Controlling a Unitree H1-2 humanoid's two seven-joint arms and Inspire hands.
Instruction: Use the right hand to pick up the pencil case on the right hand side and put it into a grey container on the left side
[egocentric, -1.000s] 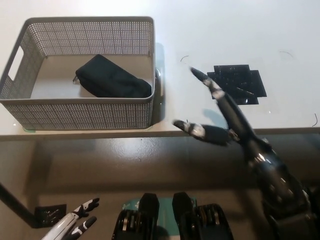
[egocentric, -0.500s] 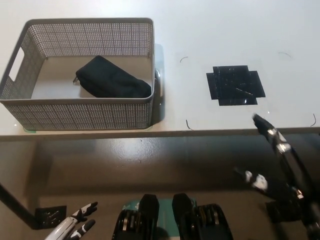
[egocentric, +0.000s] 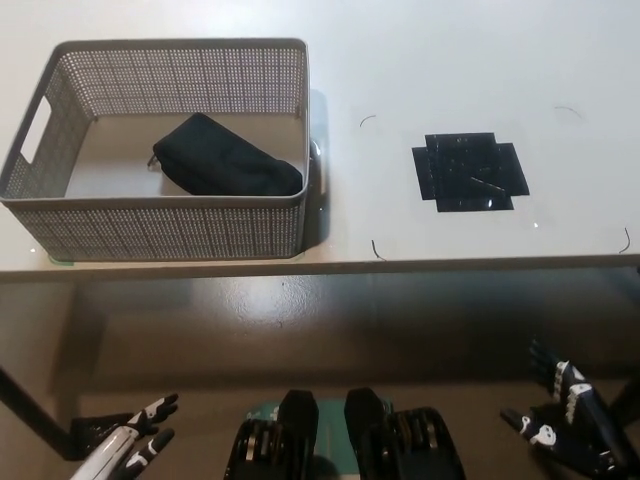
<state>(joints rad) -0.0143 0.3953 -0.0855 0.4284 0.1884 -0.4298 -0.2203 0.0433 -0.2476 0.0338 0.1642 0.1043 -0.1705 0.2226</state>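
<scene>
A black pencil case (egocentric: 226, 157) lies slantwise on the floor of the grey mesh container (egocentric: 160, 228), which stands on the left of the white table. My black right hand (egocentric: 562, 418) hangs low at the bottom right, below the table's front edge, fingers spread and holding nothing. My white left hand (egocentric: 128, 442) rests at the bottom left, also below the table, with its fingers apart.
A black cross-shaped patch (egocentric: 469, 170) marks the table (egocentric: 450, 60) to the right of the container. The table's front edge runs across the middle of the view, with brown floor beneath. A dark bar (egocentric: 30, 410) crosses the lower left corner.
My right hand has dropped from above the table's front part near the black patch down and rightward, below the edge. The pencil case and container stay put.
</scene>
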